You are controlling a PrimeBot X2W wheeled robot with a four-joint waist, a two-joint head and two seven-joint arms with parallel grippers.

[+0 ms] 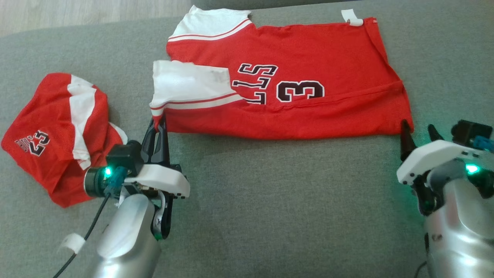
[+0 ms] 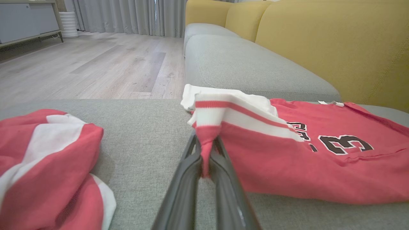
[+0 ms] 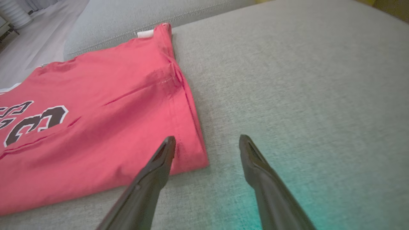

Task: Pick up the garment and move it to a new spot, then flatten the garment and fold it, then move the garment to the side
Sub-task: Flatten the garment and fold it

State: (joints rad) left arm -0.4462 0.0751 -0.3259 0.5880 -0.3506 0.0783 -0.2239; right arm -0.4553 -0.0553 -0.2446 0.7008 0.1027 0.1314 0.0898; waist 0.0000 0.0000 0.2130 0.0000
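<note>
So the red jersey is lying mostly flat on the grey couch, white sleeves toward the left and the black number facing up. The left gripper has its jaws pinched tight on the near-left corner, and that bit of red hem is raised a little off the cushion. Over at the near-right corner, the right gripper has its jaws spread, one finger over the fabric edge, the other over bare couch. A crumpled jersey sits off to the left, apart from the flat one.
</note>
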